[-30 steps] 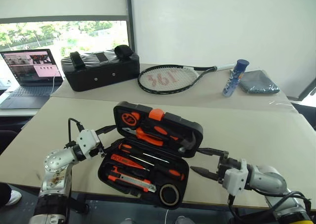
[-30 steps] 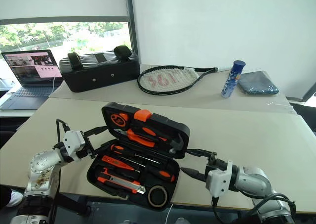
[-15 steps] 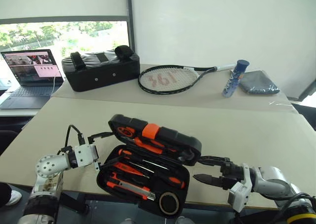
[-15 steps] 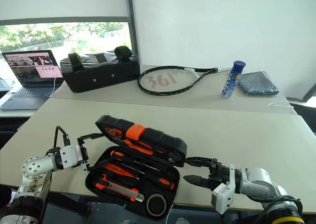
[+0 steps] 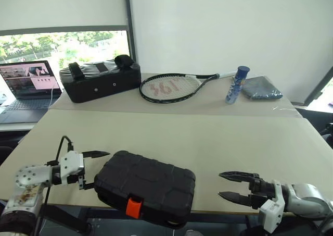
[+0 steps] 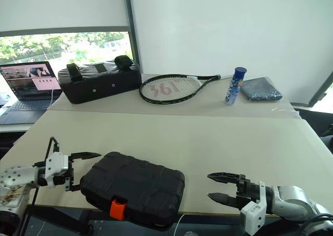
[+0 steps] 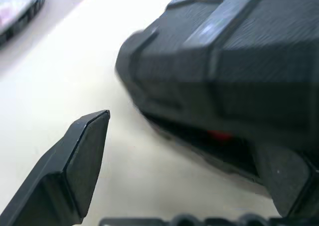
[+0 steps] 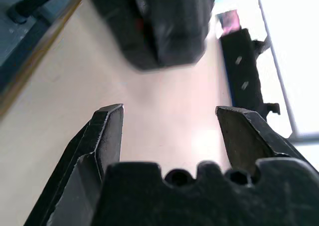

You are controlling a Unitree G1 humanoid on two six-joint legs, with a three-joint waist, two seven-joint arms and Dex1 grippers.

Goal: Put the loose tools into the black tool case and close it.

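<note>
The black tool case (image 5: 145, 184) lies with its lid down near the table's front edge, its orange latch (image 5: 133, 207) facing me. The loose tools are hidden. My left gripper (image 5: 92, 170) is open just left of the case, one finger above the table and one by the case's corner, not touching it. In the left wrist view the case (image 7: 224, 81) looms close past the fingers (image 7: 79, 156), with a dark seam and a speck of orange along its side. My right gripper (image 5: 222, 185) is open over bare table, well right of the case (image 8: 169, 26).
On the far table are a black padded bag (image 5: 99, 79), a tennis racket (image 5: 169, 87), a blue can (image 5: 237, 84) and a grey cloth (image 5: 261, 87). A laptop (image 5: 26, 85) sits at far left. The case overhangs the table's front edge (image 5: 208, 211).
The case's lid has dropped from half-raised to down over the tools. Both grippers have drawn outward away from the case, and the left gripper's fingers have spread wider. The camera has shifted too.
</note>
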